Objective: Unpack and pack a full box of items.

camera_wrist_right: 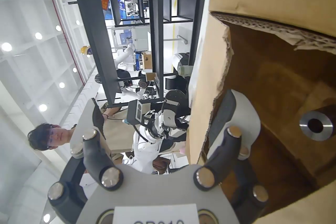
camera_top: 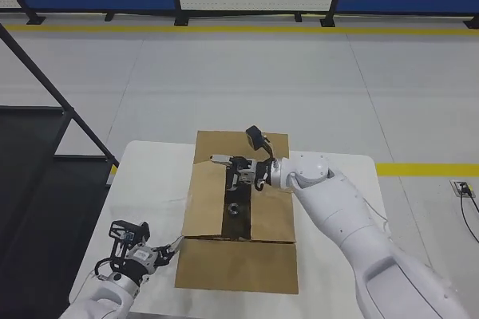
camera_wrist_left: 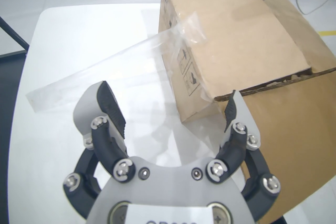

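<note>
End effector L [camera_wrist_left: 170, 109]: jaws wide apart, nothing btwn them, low over the bench [camera_wrist_left: 78, 33], just off the near corner of the box [camera_wrist_left: 231, 38], approx 8 o'clock of the box in top view. Ahead of my L pads [camera_wrist_left: 111, 107] a clear tape strip [camera_wrist_left: 105, 64] runs from partway along the box's 9 o'clock side out across the bench. One end clings to the box side, rest lies loose.

End effector R [camera_wrist_right: 161, 104]: also spread, not clamped. It straddles the torn edge of the 9 o'clock inner flap [camera_wrist_right: 207, 78] at the 12 o'clock end of the opening. One pad sits against the flap's inside face, other pad well clear on the outside. Past it, down in the box, is a metal cylinder [camera_wrist_right: 315, 125] w/ a bore in its end.

Progress, my read: early.
- Done: seal tape is off the top seam, and the 6 and 12 o'clock outer flaps are folded out.
- Partly done: the two inner flaps are parted by only a narrow slot along the 12–6 line, so the box isn't properly open.
- Left: swing both inner flaps out and lift out the contents. The cylinder is inside; what else is in there I can't tell, too dark. Then the whole re-pack and close.

Unpack has barely begun, pack untouched.
</note>
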